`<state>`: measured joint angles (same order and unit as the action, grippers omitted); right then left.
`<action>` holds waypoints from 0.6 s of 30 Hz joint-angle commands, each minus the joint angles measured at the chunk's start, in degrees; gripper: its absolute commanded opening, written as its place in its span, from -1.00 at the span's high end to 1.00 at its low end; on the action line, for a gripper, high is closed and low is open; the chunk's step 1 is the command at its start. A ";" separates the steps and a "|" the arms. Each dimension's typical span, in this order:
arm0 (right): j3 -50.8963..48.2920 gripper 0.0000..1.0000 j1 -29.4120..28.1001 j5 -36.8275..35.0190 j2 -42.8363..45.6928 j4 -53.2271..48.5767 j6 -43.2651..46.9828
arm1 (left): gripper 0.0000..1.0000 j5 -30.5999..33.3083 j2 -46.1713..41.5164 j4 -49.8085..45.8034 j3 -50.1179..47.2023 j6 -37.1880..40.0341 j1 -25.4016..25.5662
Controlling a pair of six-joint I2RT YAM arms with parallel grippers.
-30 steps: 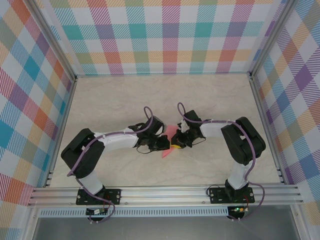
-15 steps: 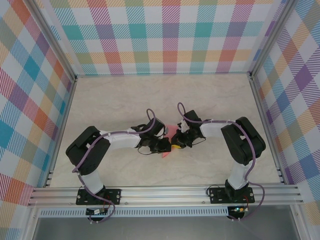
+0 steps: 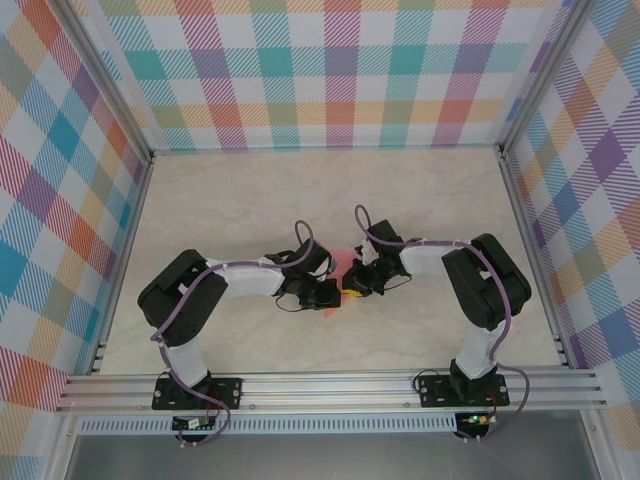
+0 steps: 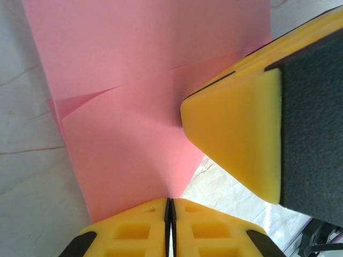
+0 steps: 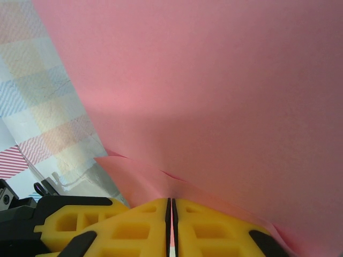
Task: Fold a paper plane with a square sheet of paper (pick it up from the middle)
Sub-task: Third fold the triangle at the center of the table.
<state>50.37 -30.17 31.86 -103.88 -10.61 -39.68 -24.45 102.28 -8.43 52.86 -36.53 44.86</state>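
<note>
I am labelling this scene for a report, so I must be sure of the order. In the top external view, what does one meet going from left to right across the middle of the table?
In order: plaid left wall → left arm → pink paper → right arm → plaid right wall.

The salmon-pink square sheet of paper (image 3: 343, 264) sits partly folded near the middle of the table (image 3: 250, 200). One pointed corner pokes toward 7 o'clock and another part shows toward 12. The paper (image 4: 134, 107) is plain, and one flap overlaps a lower layer along a slanted crease.
</note>
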 commanded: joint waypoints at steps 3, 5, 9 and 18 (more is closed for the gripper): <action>-1.50 0.74 -0.15 -7.93 -4.27 -4.43 0.55 | 0.76 1.51 -0.32 -3.06 -2.82 0.93 0.06; -1.50 0.74 -0.14 -8.21 -4.23 -4.65 0.64 | 0.77 1.51 -1.11 -3.13 -3.80 0.59 0.10; -1.45 0.74 -0.16 -8.73 -4.41 -4.96 0.59 | 0.77 1.55 -3.18 -2.74 -6.81 -0.64 0.06; -1.58 0.73 -0.15 -9.33 -4.58 -5.50 0.66 | 0.77 0.50 -3.84 -4.29 -10.17 -0.49 0.08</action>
<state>50.74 -30.17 31.73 -104.07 -11.22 -39.68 -24.18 98.28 -3.40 45.87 -36.73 44.84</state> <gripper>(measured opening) 0.132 0.116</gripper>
